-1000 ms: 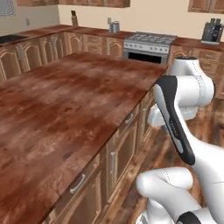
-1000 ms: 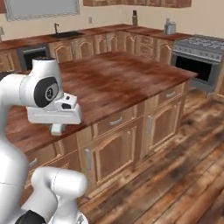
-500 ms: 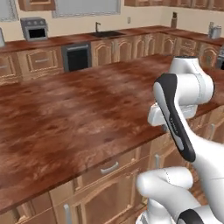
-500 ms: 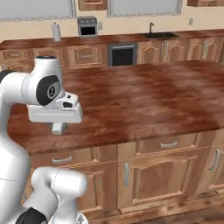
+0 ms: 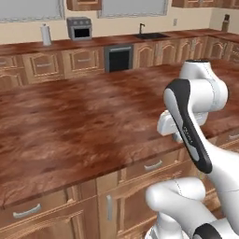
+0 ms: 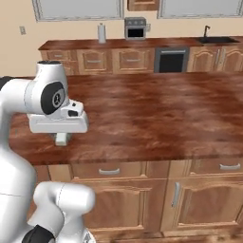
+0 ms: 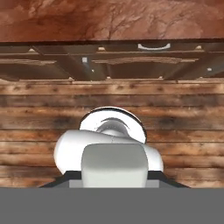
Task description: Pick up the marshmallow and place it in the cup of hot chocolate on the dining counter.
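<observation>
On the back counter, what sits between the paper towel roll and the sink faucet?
In the right base view, a small toaster oven stands on the back counter between the paper towel roll and the sink faucet.

Pretty standard wood kitchen here. Big glossy reddish-brown island (image 5: 84, 126) runs across the room, with light wooden cabinet doors (image 6: 204, 204) and curved metal handles underneath. Along the far cream wall (image 6: 14, 19) there's a matching counter run with a sink and faucet (image 5: 142, 32), a dark dishwasher (image 5: 119, 58), a small toaster oven (image 6: 135, 28) and a paper towel roll (image 6: 101, 33). Windows (image 6: 78, 8) above, plank wood floor (image 7: 43, 105) below.
</observation>
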Motion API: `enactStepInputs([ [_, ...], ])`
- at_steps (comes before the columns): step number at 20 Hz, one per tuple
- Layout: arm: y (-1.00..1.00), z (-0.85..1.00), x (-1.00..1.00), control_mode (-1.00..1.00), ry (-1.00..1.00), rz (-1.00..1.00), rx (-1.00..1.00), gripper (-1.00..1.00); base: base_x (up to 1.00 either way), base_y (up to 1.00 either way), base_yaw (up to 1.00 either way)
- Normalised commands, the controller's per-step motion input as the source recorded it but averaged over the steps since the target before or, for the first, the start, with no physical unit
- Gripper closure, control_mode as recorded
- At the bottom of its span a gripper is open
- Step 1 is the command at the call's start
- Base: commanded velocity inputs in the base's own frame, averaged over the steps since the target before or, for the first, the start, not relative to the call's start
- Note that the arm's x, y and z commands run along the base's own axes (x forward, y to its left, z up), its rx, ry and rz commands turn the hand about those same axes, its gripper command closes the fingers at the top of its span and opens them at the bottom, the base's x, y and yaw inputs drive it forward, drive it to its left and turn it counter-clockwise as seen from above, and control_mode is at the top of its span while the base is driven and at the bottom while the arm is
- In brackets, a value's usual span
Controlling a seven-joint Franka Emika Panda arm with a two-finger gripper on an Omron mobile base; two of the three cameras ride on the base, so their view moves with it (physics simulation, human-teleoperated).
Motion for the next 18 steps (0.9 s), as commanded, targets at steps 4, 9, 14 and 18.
enactStepInputs([
  [4, 0.00, 0.00, 0.00, 1.00, 0.00, 0.00, 0.00, 1.00, -0.51, 1.00, 0.10],
  [9, 0.00, 0.00, 0.00, 1.00, 0.00, 0.00, 0.00, 1.00, -0.92, 1.00, 0.15],
  [14, 0.00, 0.00, 0.00, 1.00, 0.00, 0.00, 0.00, 1.00, -0.72, 1.00, 0.13],
  [18, 0.00, 0.00, 0.00, 1.00, 0.00, 0.00, 0.00, 1.00, -0.22, 1.00, 0.02],
])
